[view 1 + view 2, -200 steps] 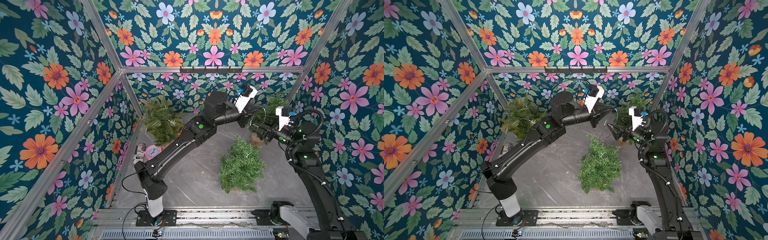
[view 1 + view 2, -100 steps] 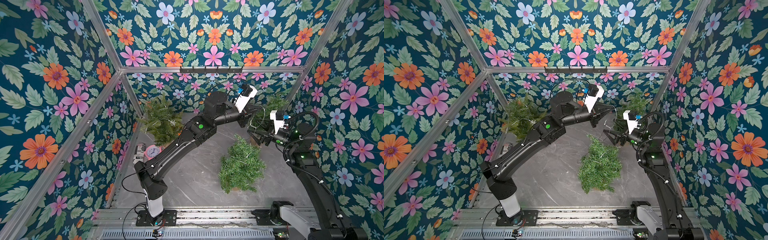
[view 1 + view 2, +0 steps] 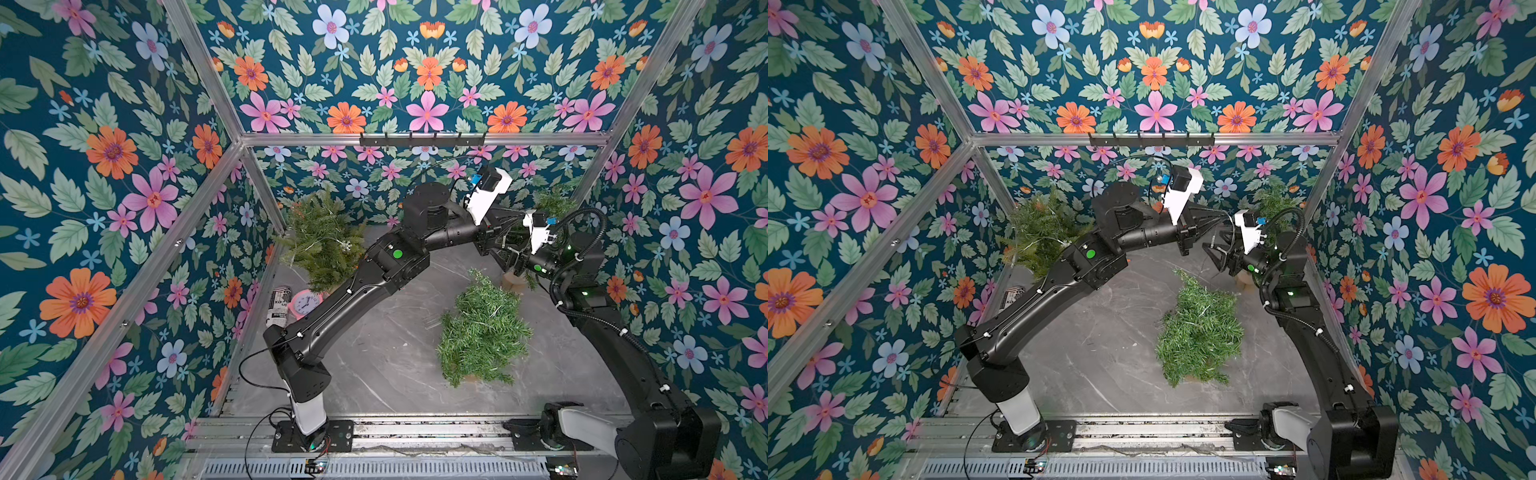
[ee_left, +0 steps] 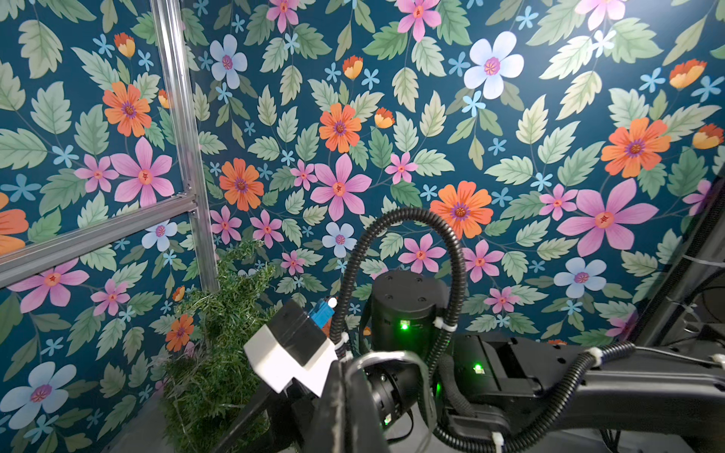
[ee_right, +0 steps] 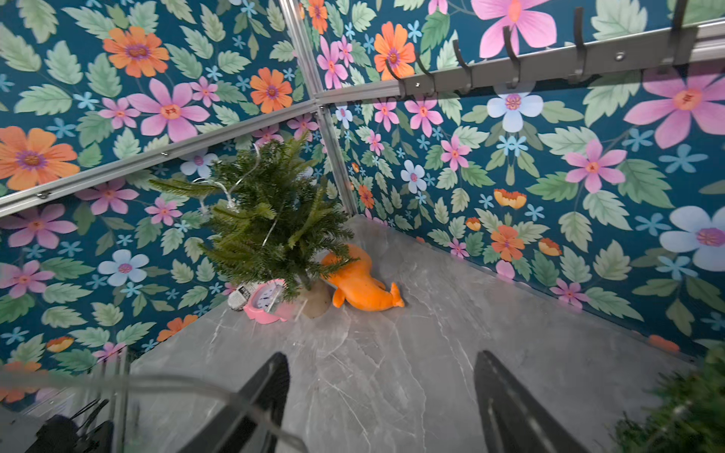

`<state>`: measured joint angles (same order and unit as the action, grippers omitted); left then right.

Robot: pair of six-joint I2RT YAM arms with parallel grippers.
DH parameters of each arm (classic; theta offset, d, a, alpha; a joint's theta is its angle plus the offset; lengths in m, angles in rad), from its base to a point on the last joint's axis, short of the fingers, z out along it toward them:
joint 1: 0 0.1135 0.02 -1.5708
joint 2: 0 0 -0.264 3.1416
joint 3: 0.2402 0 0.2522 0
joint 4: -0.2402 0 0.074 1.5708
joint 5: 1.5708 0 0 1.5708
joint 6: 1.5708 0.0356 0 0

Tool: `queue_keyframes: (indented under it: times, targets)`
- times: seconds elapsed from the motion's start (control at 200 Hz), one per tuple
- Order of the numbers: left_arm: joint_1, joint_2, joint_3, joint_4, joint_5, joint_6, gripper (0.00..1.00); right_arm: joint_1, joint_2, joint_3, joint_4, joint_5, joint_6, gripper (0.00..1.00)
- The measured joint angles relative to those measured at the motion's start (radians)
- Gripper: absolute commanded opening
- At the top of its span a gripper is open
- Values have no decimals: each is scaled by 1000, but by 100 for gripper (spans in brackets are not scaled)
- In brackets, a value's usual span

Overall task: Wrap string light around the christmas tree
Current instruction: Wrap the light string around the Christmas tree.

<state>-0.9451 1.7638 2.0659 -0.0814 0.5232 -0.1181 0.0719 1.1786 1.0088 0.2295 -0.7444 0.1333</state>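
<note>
The left claw (image 3: 1217,218) is clamped shut, its black tapered fingers pressed into one point. The thin clear-wire string light (image 4: 388,353) arches off that point in a stiff, springy loop, so I judge the wire is pinched there. The right claw (image 5: 381,355) faces it tip to tip with its two flat black fingers plainly apart. A blurred strand of the wire crosses in front of one finger, and I cannot tell whether any of it lies between the jaws. Both claws meet in the air just beyond the tip of the small, bushy, green needle-branched Christmas tree (image 3: 482,332), which stands in the middle of the grey marble-patterned tabletop (image 3: 386,353). They are above the tree and do not touch it. I can make out no loop of wire on this tree, though the wire is too fine to be sure. The step in hand looks like a hand-over of the wire from left to right, ahead of a turn around the tree. The next move calls for the right claw to close on a very thin, glassy, slippery strand that springs back. It would then have to lead the strand down and round soft, bristly branches that snag and give way. A second tree (image 4: 219,353), short-needled, stands just beyond the middle tree behind the right arm. A third tree (image 5: 270,219), with longer flat fronds and pale wire draped on it, stands well apart from the middle tree in a back corner.
</note>
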Motion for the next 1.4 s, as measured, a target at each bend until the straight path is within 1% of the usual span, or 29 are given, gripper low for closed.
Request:
queue_keyframes:
  times: [0.07, 0.11, 0.145, 0.205, 0.28, 0.41, 0.56, 0.695, 0.895, 1.085, 1.19, 1.255, 1.32, 1.35, 1.4]
  targets:
    - [0, -13, -16, 13, 3, -10, 0, 0, 0, -12, 20, 25, -1, 60]
    - [0, -19, -23, 23, 11, -14, 0, 0, 0, -19, 33, 43, 0, 54]
    - [0, -25, -31, 31, 18, -19, 0, 0, 0, -23, 40, 52, 0, 46]
    - [0, -33, -42, 38, 23, -33, 0, 0, 0, -25, 53, 70, 1, 29]
    - [0, -42, -57, 48, 25, -34, 0, 0, -10, -24, 63, 102, 10, 15]
    - [0, -57, -85, 56, 26, -40, 0, 0, -62, -18, 67, 143, 22, 0]
    - [0, -82, -122, 67, 24, -40, 0, 0, -157, 3, 53, 180, 24, 0]
    - [0, -99, -156, 89, 16, -40, 0, 0, -243, 20, -10, 232, 21, 0]
    - [0, -96, -173, 89, 12, -44, 0, 0, -346, 61, -168, 328, -6, 0]
    - [-2, -81, -163, 79, 8, -57, 0, 0, -438, 93, -358, 426, -32, 0]
    - [-2, -80, -148, 52, -4, -43, 10, 0, -484, 121, -463, 434, -31, 0]
    - [-2, -91, -150, 40, -18, -31, 22, 0, -507, 147, -531, 434, -32, 0]
    - [-3, -101, -159, 34, -30, -27, 30, 0, -528, 170, -582, 433, -33, 0]
    - [-4, -105, -163, 33, -33, -23, 35, 0, -536, 175, -600, 433, -35, 0]
    - [-4, -109, -169, 29, -40, -8, 39, 0, -549, 180, -636, 433, -36, 0]
